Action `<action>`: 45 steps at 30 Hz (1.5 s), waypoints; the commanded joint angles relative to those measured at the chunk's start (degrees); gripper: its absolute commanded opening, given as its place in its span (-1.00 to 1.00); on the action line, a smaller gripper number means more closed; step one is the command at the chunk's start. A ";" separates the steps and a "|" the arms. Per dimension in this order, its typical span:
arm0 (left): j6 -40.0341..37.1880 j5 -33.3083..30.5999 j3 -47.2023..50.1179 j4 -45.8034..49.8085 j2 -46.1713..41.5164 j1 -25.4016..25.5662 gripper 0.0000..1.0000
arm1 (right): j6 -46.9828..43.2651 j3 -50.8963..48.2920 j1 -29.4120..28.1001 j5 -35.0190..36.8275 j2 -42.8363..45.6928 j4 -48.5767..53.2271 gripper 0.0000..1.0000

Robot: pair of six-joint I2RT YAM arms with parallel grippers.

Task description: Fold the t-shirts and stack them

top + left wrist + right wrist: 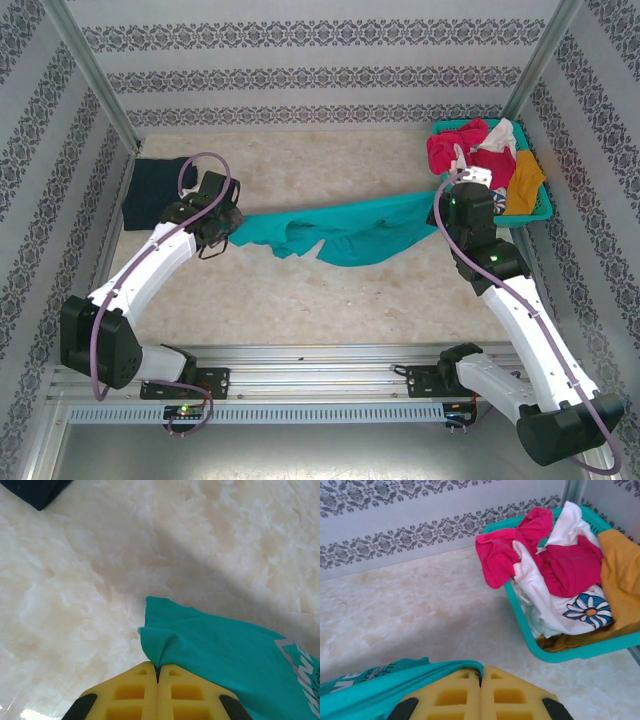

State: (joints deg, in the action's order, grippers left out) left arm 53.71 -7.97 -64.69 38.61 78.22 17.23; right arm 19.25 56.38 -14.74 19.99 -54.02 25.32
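Note:
A teal t-shirt (350, 232) hangs stretched between both grippers above the table. My left gripper (228, 228) is shut on its left end; in the left wrist view the yellow pads (130, 692) pinch a fold of the teal t-shirt (220, 650), with whitish print at the right edge. My right gripper (447, 196) is shut on the right end; the teal t-shirt (380, 682) runs into the closed yellow pads (512, 695). A dark navy t-shirt (155, 190) lies folded at the far left. Magenta (565, 562), white (550, 607) and orange (622, 575) t-shirts fill the basket.
The teal plastic basket (535, 215) stands at the back right, close behind my right gripper; its rim (520, 615) is near in the right wrist view. Patterned walls enclose the table on three sides. A corner of the navy t-shirt (37, 491) lies ahead of the left gripper.

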 commanded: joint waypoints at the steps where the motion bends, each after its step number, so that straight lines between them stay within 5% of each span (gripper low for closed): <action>1: -1.66 -2.76 -0.69 3.80 -1.70 -1.40 -1.00 | -1.26 1.09 0.98 -1.81 -0.19 -4.95 -1.00; 9: -8.80 -0.74 -17.17 0.94 4.95 -8.28 -1.00 | -6.16 23.12 7.20 -12.03 -17.59 -10.39 -1.00; 23: -18.60 -0.78 -88.11 18.93 35.83 -16.34 -1.00 | -7.97 79.82 9.46 -23.11 -49.21 -4.79 -1.00; 29: -19.19 -0.30 -91.68 19.88 33.22 -16.99 -1.00 | -10.63 94.63 10.52 -25.71 -53.04 2.82 -1.00; 33: -19.22 1.05 -81.33 20.25 25.98 -16.98 -1.00 | -12.80 82.98 10.52 -28.01 -46.05 3.80 -1.00; 38: -17.43 3.44 -45.00 8.53 5.89 -17.05 -1.00 | -12.78 42.14 10.44 -29.67 -24.48 -9.44 -1.00; 45: -12.13 7.14 -5.33 8.01 -13.45 -16.93 -1.00 | -8.22 2.40 9.48 -35.91 -0.95 -6.75 -1.00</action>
State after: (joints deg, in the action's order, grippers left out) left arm 38.48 -1.21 -78.70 47.29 68.73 1.69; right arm 8.10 67.79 -5.39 -13.32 -61.01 19.97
